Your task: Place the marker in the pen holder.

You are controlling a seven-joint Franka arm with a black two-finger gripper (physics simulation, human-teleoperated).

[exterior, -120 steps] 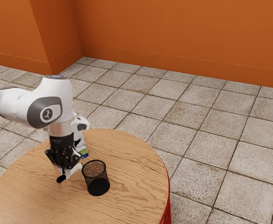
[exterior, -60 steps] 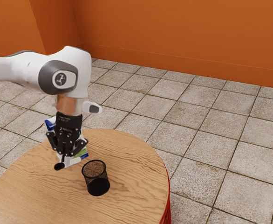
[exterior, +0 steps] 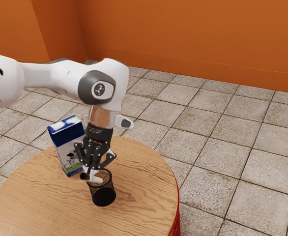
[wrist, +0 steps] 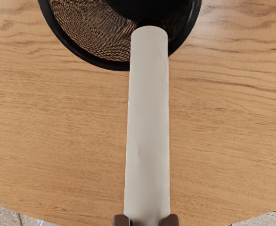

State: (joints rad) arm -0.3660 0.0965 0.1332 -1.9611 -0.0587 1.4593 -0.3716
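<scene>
The gripper (exterior: 90,174) is over the pen holder's left rim in the exterior view, shut on the white marker (exterior: 96,180) with a black end. The marker lies nearly level, its white end above the mouth of the black mesh pen holder (exterior: 103,195), which stands upright. In the wrist view the gripper (wrist: 146,220) has a fingertip on each side of the marker (wrist: 149,122), whose far end overlaps the rim of the pen holder (wrist: 77,54). The marker is not inside it.
A blue and white carton (exterior: 68,147) stands behind the gripper, toward the exterior view's left. The round wooden table (exterior: 144,196) ends in a curved edge, with tiled floor beyond.
My hand has moved toward the exterior view's right with the marker, from beside the pen holder to over its rim. The carton behind it has come into fuller view.
</scene>
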